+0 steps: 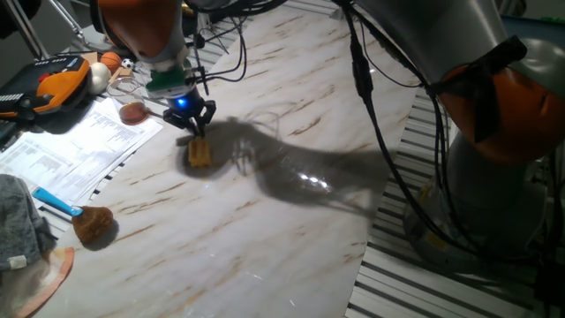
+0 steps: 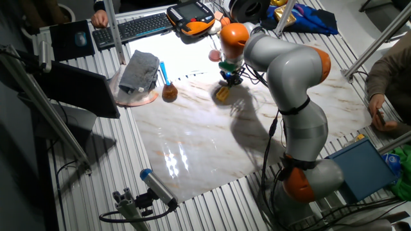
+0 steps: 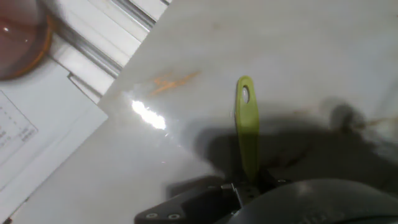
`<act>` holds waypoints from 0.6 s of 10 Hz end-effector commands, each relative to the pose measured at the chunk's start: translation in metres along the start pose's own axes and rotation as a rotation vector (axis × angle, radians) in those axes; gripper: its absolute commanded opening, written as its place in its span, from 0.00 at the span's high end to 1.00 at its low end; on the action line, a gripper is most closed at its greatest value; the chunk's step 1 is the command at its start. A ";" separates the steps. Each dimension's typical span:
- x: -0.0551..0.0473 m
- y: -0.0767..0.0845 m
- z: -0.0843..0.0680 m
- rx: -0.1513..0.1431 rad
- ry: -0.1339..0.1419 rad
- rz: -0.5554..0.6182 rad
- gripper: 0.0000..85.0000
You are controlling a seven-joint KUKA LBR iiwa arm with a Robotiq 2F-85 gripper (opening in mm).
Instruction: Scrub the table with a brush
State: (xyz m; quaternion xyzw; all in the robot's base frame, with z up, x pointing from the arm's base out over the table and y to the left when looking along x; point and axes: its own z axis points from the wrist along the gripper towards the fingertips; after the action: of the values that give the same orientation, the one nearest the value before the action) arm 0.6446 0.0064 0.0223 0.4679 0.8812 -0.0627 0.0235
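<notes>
The brush has a yellow blocky head (image 1: 200, 155) that rests on the white marble-look table (image 1: 265, 238), and a thin pale green handle. My gripper (image 1: 193, 122) stands right above the head and is shut on the handle. In the other fixed view the gripper (image 2: 230, 79) holds the brush (image 2: 222, 94) at the far part of the table (image 2: 205, 147). In the hand view the green handle (image 3: 246, 124), with a hole at its end, sticks out from between my dark fingers (image 3: 193, 205); the yellow head is hidden there.
A fluffy brown brush with a blue handle (image 1: 88, 221) lies at the table's left edge, next to a grey cloth (image 1: 22, 225) and a copper plate (image 1: 40, 274). Papers (image 1: 79, 141) and an orange pendant (image 1: 57, 79) lie behind. A person's hand (image 2: 379, 115) is at the right.
</notes>
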 end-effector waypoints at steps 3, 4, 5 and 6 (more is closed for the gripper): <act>0.016 -0.001 0.000 0.004 0.009 0.032 1.00; 0.023 -0.004 -0.001 0.006 0.009 0.046 1.00; 0.030 -0.007 -0.003 0.010 0.011 0.054 1.00; 0.036 -0.010 -0.005 0.012 0.019 0.061 1.00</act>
State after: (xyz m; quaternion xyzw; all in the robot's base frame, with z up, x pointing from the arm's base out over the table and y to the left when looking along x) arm 0.6147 0.0319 0.0247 0.4956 0.8662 -0.0623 0.0130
